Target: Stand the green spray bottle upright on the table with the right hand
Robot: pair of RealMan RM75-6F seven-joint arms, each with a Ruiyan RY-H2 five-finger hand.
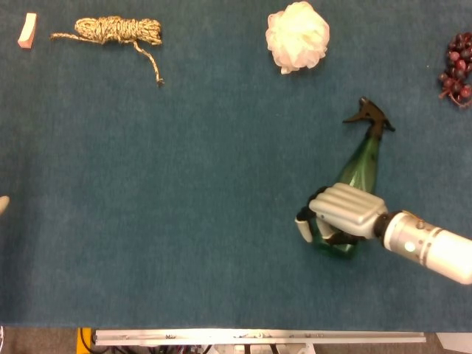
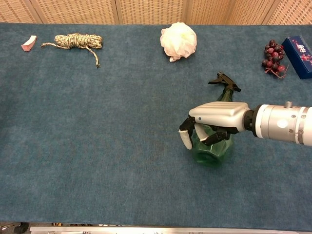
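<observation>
1. On the blue desk (image 2: 97, 146), right of centre and toward the near edge, the green spray bottle (image 1: 361, 171) lies on its side, its black trigger head (image 2: 224, 81) pointing to the far side and its wide base nearest the front.
2. The right hand (image 2: 214, 122) is draped over the bottle's wide lower body, palm down, fingers (image 2: 186, 140) curled over its left side; a firm grasp cannot be told from either view.
3. At the left edge of the head view a pale sliver (image 1: 4, 204) shows, too little to identify; the left hand is otherwise unseen.
4. Along the far side lie a coiled rope (image 2: 78, 40), a small pink block (image 2: 29, 43) at far left, and a white bath pouf (image 2: 178, 41).
5. At far right sit a bunch of dark grapes (image 2: 274, 58) and a blue box (image 2: 300, 55).
</observation>
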